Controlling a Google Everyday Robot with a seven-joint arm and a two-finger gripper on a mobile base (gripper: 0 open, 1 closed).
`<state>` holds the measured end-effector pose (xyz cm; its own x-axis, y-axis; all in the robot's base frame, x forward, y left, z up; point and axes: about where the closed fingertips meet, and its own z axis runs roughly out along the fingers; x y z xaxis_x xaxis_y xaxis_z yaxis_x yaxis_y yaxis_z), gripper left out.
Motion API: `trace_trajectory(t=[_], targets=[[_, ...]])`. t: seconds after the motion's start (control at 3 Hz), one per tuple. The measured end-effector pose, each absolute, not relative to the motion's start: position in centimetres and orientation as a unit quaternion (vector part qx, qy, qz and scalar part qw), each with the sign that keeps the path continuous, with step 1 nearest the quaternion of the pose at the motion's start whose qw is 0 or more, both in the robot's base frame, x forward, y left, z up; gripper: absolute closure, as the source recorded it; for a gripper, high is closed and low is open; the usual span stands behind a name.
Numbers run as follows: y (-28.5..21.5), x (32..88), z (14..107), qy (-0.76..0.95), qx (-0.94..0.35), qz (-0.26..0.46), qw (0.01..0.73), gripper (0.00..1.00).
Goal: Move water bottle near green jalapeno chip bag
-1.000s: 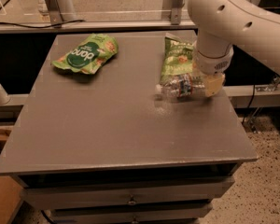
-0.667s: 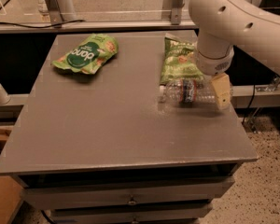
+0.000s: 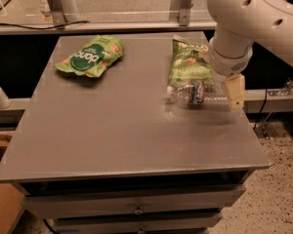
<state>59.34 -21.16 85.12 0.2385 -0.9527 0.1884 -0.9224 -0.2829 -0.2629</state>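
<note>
The water bottle lies on its side on the grey table, white cap pointing left, label band in the middle. Its upper side touches the lower edge of the olive-green jalapeno chip bag, which lies flat at the table's back right. My gripper hangs from the white arm over the bottle's base end, near the table's right edge. It is open and holds nothing; one cream finger shows.
A brighter green bag with a dark round logo lies at the table's back left. Drawers sit under the tabletop. A metal rail and posts run behind the table. Speckled floor lies to the right.
My gripper has let go of the bottle and drawn back to the right and slightly up. The bottle now lies free against the chip bag.
</note>
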Motion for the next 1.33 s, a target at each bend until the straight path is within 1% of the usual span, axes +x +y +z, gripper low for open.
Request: trace_trajectory(t=[0.67,1.0,1.33], targets=[[-21.8,57.6,90.2,0.619,-0.761,-0.158,0.114,0.00],[-23.9,55.9,93.0,0.644,-0.732,-0.161,0.154,0.00],[-27.0,53.6,94.7,0.667,-0.705,-0.147,0.190,0.00]])
